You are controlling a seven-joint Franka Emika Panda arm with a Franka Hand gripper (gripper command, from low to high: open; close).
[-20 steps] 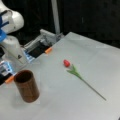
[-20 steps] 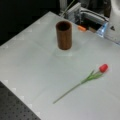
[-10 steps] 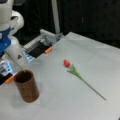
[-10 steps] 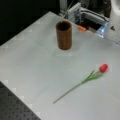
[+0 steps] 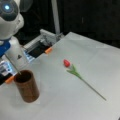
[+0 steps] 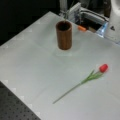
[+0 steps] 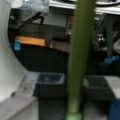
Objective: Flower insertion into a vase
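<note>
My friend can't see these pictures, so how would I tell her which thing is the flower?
Start at the big pale table, seen in both front views. A brown vase stands upright near one edge; away from it, not touching, the flower lies flat on the bare tabletop. It has a red bud, green leaves and a long thin green stem, the only red and green thing there.

You get even, soft light on the table point(image 5: 82, 55) in both front views, against a dark backdrop. The vase point(image 6: 64, 35) throws only a faint shadow at its base. Everything looks soft and blurred (edges smear). In the wrist view a green stem point(image 7: 78, 57) fills the middle, out of focus, over dim clutter.
</note>
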